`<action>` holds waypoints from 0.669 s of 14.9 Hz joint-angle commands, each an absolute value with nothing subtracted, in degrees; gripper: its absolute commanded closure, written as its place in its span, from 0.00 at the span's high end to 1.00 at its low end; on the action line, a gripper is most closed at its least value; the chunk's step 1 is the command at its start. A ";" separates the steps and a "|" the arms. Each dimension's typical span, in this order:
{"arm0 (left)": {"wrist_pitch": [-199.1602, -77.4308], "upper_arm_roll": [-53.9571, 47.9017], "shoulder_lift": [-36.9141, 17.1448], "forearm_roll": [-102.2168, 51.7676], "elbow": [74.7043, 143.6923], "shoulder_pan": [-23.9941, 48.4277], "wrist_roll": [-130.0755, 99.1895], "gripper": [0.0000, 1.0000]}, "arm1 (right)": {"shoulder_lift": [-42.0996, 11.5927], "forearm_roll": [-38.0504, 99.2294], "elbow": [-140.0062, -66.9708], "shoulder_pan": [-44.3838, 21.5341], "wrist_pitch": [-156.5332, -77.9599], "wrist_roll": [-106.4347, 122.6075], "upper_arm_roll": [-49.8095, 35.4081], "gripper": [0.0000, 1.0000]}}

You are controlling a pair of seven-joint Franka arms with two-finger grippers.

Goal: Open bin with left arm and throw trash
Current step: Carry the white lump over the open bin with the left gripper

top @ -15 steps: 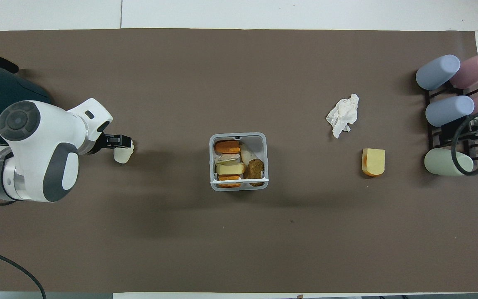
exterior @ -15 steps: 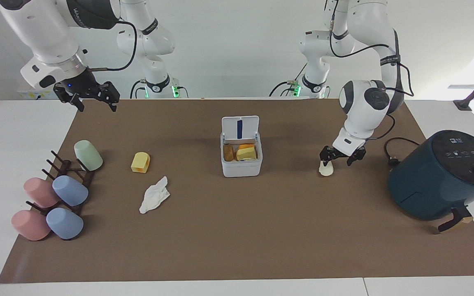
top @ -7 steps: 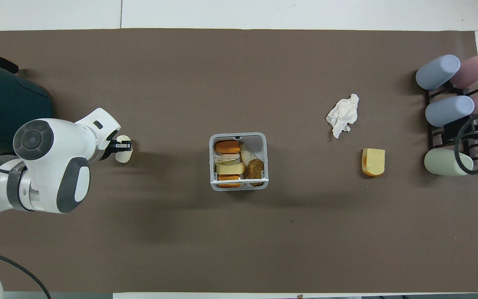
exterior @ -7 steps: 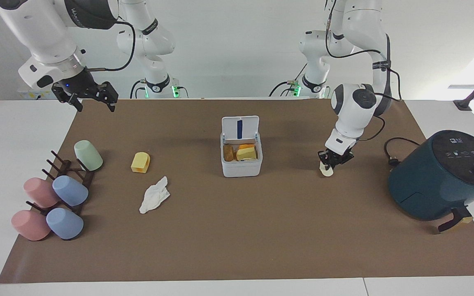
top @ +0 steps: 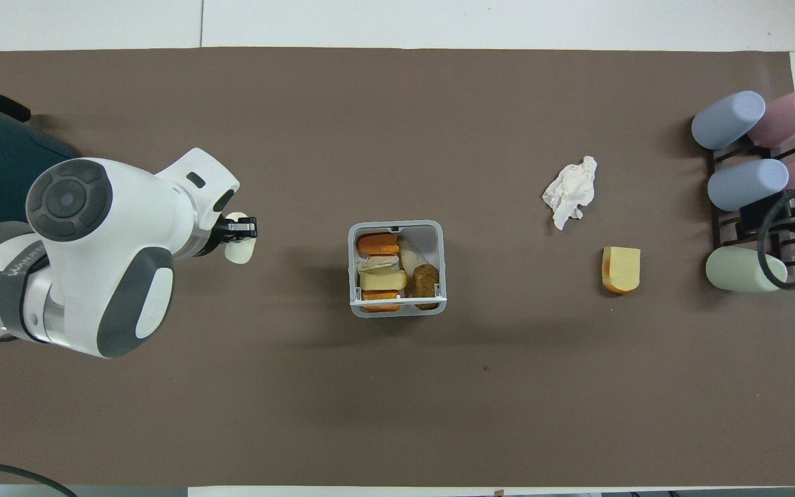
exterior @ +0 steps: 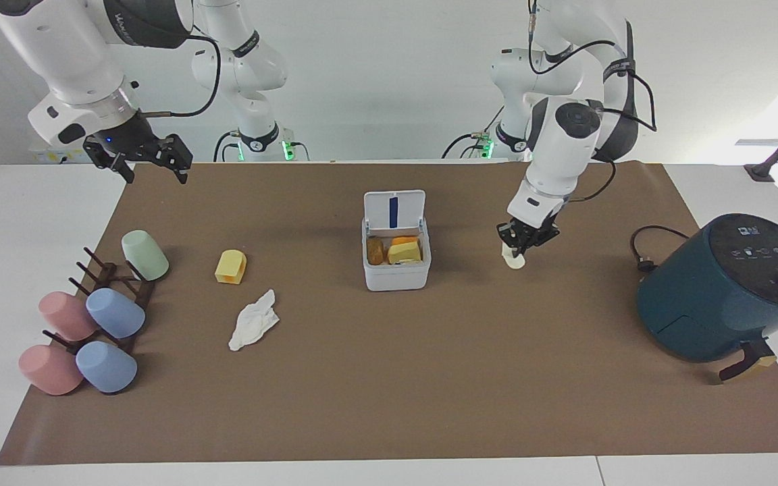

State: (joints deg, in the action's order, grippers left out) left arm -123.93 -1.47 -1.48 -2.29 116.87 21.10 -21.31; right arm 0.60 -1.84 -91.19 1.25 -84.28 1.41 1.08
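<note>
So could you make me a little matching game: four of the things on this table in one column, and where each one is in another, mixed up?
Things
1. cream-white rounded lump
2. crumpled white tissue
3. small light-grey plastic bin
4. dark teal air fryer

Places or states
A. lid up, scraps inside
B. at the left arm's end of the table
C. pinched in the left gripper
D. lying loose beside the yellow blocky chunk

Pairs: 1-C, 2-D, 3-A, 4-B

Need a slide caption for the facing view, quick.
Left pincer carries a cream lump toward the open bin; right pincer waits.
</note>
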 commanded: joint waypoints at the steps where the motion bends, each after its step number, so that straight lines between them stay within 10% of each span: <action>1: -123.65 -0.79 -2.81 -7.45 113.74 26.44 -28.36 0.00 | 1.05 -0.35 -91.49 2.11 -84.99 1.50 0.79 1.00; 10: -133.77 -0.88 -3.60 -11.43 113.82 35.95 -34.80 0.00 | 1.05 -0.35 -91.49 2.02 -84.81 1.49 0.70 1.00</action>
State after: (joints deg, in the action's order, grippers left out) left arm -133.23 -1.76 -3.19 -10.09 114.42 35.15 -34.52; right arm 0.60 -1.84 -91.19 1.24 -84.28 1.41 1.08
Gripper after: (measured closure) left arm 0.943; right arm 0.000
